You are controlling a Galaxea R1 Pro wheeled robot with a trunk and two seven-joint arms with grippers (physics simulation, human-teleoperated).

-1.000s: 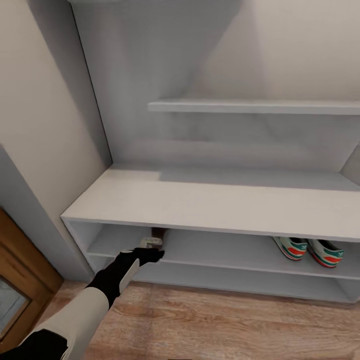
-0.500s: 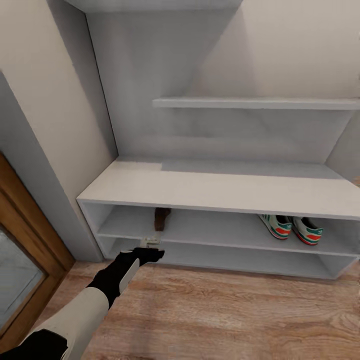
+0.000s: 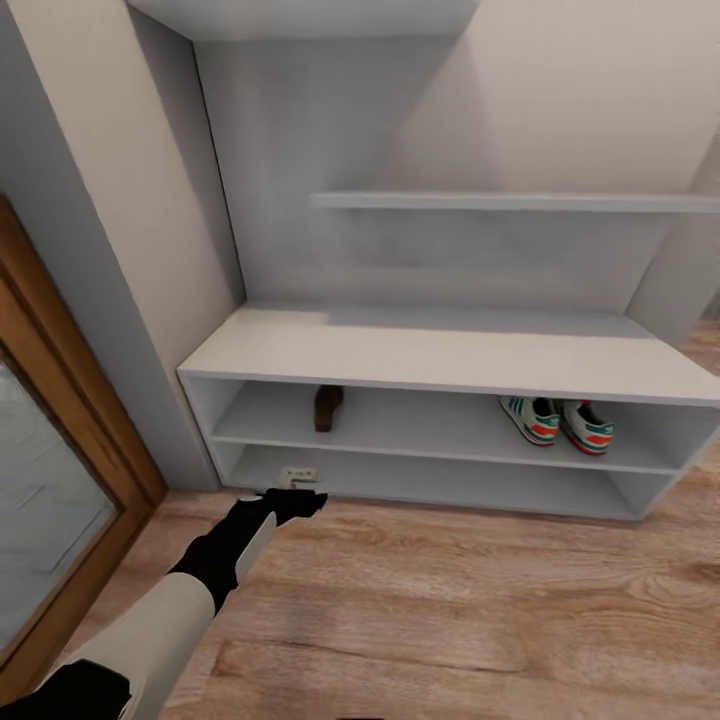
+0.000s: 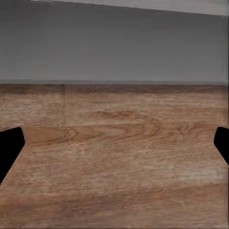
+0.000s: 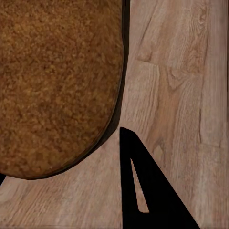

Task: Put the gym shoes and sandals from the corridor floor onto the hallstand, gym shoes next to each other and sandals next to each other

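Camera backed away, brown sandal shelved, green-striped gym shoes paired

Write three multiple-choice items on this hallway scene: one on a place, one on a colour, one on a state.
1. Where are the sneakers?
A. On the floor
B. On the rack's middle shelf, towards its right end
C. On the rack's top board

2. What colour are the sneakers' side stripes?
A. Blue
B. Black
C. Green

3. How is the left end effector?
A. Open and empty
B. Shut on a sneaker
C. Shut on a sandal

Answers: 1 B, the pair stands side by side under the top board. 2 C, green bands show on the pale uppers. 3 A, the left wrist view shows its fingers far apart with bare floor between.
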